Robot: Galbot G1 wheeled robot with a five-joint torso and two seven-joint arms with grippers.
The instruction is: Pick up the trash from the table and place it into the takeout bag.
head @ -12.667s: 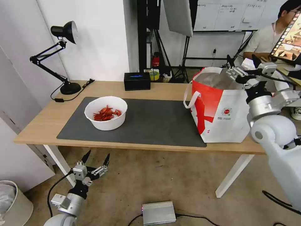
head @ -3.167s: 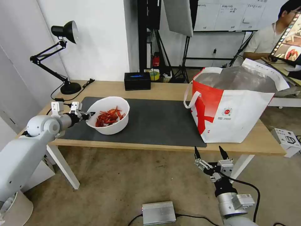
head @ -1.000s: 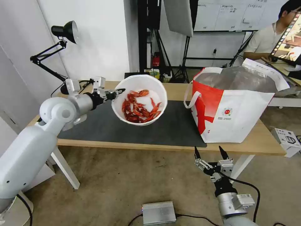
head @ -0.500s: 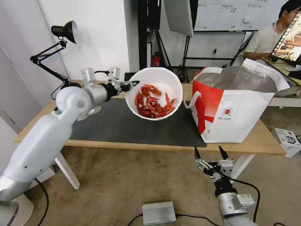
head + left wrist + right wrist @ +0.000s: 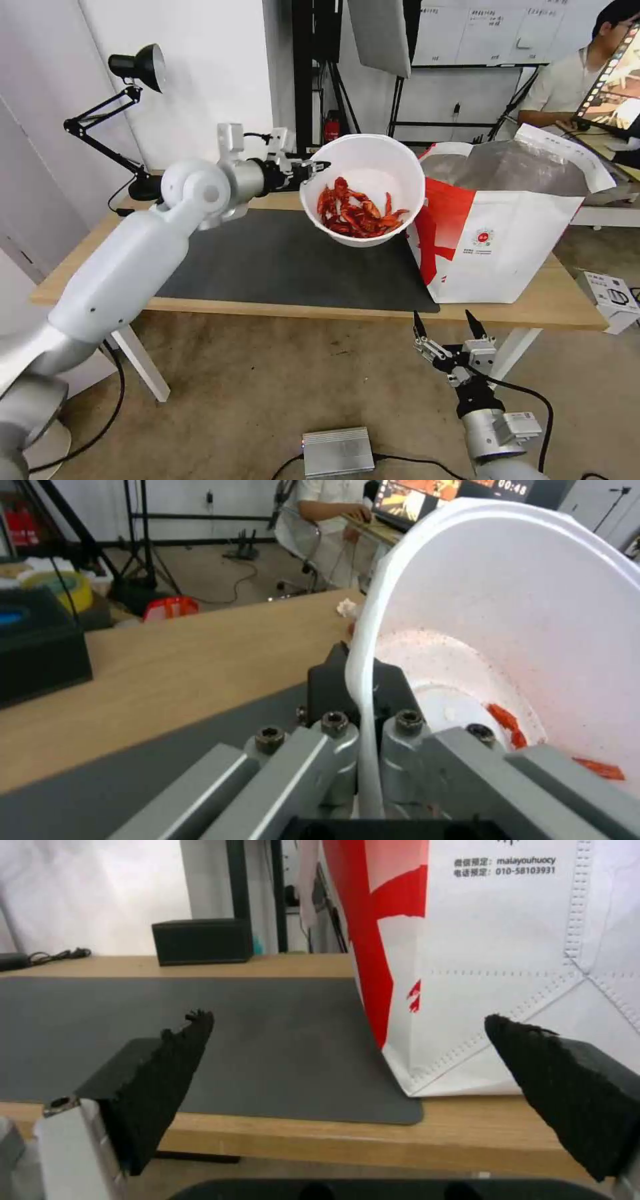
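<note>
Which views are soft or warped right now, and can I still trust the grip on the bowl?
Head view: sharp, though straight edges bow toward the borders; the white bowl is evenly lit. Left wrist view: soft up close, the bowl's wall glares near white, yet the left gripper plainly pinches the rim. Right wrist view: the right gripper fingertips blur, the takeout bag print stays readable.

white wall (image 5: 220,73) behind the work area. black articulated desk lamp (image 5: 127,100) stands at the far left, its cable trailing beside the base. black stands and tripod legs (image 5: 393,100) in the room beyond, whiteboard (image 5: 480,30) on the back wall. floor (image 5: 267,387) is mottled brown; a silver metal box (image 5: 337,451) lies on it with cable attached.
</note>
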